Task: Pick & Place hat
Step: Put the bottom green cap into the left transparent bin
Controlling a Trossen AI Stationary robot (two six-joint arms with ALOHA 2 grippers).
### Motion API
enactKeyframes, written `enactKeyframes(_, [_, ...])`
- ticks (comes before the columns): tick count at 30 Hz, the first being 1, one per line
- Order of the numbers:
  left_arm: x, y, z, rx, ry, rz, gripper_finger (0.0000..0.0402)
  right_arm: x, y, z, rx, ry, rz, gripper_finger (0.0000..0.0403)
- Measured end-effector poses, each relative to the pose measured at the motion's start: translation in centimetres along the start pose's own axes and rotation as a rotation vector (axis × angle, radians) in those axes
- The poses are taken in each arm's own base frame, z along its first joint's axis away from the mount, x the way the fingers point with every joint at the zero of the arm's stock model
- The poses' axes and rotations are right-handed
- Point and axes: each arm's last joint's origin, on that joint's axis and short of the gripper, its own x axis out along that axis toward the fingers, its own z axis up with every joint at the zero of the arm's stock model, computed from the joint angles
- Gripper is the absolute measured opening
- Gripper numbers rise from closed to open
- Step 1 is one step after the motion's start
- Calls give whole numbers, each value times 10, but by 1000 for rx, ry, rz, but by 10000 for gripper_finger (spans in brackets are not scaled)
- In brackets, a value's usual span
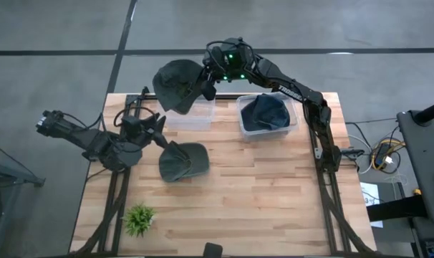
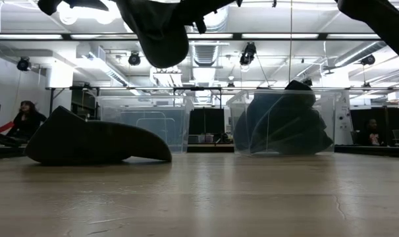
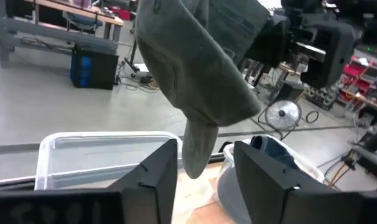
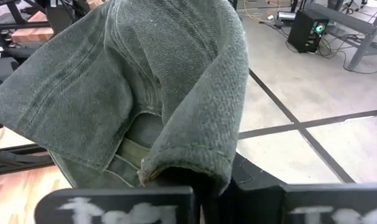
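Carry phase of the pick-and-place. The right gripper (image 1: 203, 84) reaches across to the far left of the desk (image 1: 260, 193) with its jaws clamped on a grey-green hat (image 1: 177, 84), which hangs in the air above the far edge of the empty clear bin (image 1: 192, 115). In the low view the hat dangles well above the bin's rim, touching nothing below it. The right wrist view shows the fabric bunched and folded between the jaws, so the grip is on a crease of cloth and not on a stiff edge.

A second hat (image 1: 182, 160) lies flat on the desk just near of the empty bin. The left gripper (image 1: 160, 136) is held high above the desk, jaws apart and holding nothing; its wrist view looks past them to the hanging hat and both bins. The right-hand bin (image 1: 268, 115) already contains a dark blue hat (image 1: 266, 111).

The next move, as judged, calls for bringing the held hat nearer until it is fully over the empty bin's opening, lowering it, then parting the jaws; released where it hangs, the limp cloth could drape over the far wall or fall outside.
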Motion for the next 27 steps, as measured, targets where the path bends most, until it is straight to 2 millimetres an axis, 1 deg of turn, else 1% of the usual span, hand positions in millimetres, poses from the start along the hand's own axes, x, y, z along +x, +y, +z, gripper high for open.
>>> enactKeyframes(6, [7, -2, -8, -33, -16, 41, 198, 0, 0, 0, -1, -1, 0, 8])
enactKeyframes(10, [12, -7, -16, -26, -12, 56, 222, 0, 0, 1, 4, -5, 0, 8])
enactKeyframes(18, [25, -17, -30, 67, -30, 109, 227, 0, 0, 2, 21, -16, 0, 8])
enactKeyframes(23, [37, -20, -30, 91, -58, 156, 227, 0, 0, 2, 45, -16, 0, 8])
enactKeyframes(27, [44, -18, -27, 101, -75, 193, 227, 0, 0, 2, 46, -16, 0, 8])
